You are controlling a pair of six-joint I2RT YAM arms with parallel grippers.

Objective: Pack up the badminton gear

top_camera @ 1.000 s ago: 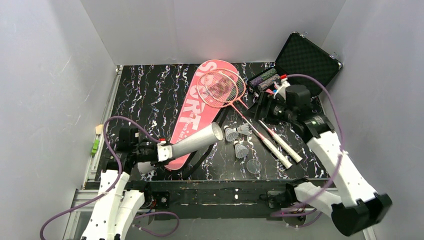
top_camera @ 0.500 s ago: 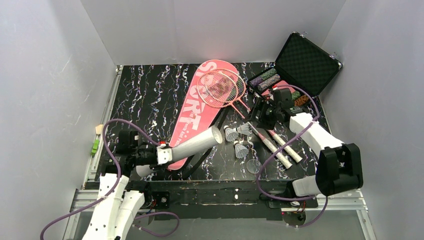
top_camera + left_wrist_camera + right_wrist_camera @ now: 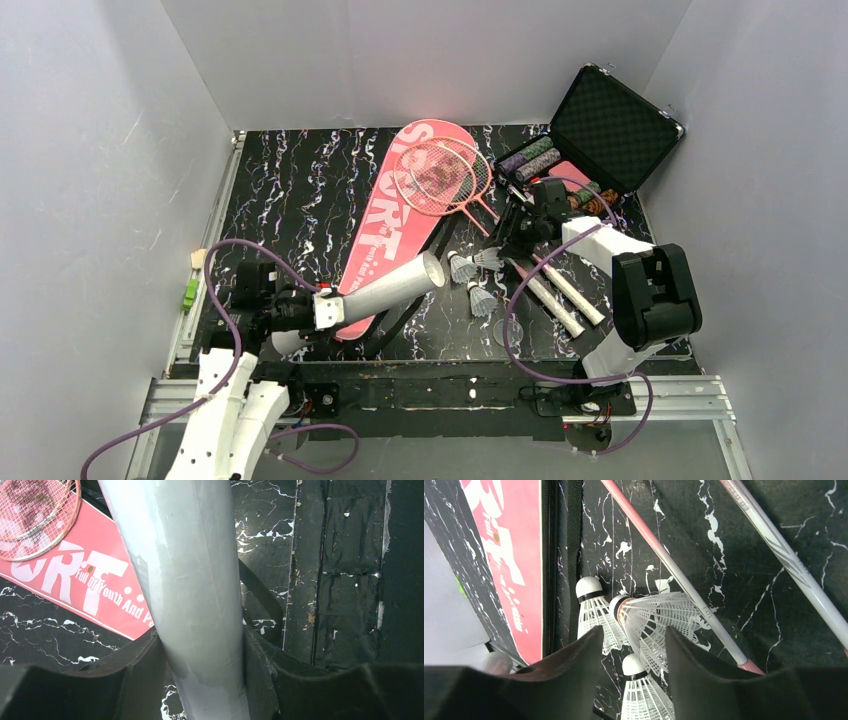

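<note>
Our left end effector [image 3: 322, 308] is clamped around the near end of the white-grey tube [image 3: 392, 282]. The tube is held above the near end of the pink bag [image 3: 400, 190] at the near left of the desk [image 3: 285, 190], its open mouth pointing right. Our right end effector [image 3: 631, 637] hangs with fingers apart over three shuttlecocks [image 3: 659, 620] near the middle, gripping nothing, one feather skirt showing between the fingers. The two rackets [image 3: 440, 175] rest their heads on the bag, handles toward the near right.

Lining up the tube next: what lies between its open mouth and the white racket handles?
The top view shows white shuttlecocks clustered there, between the tube and the racket handles.
</note>
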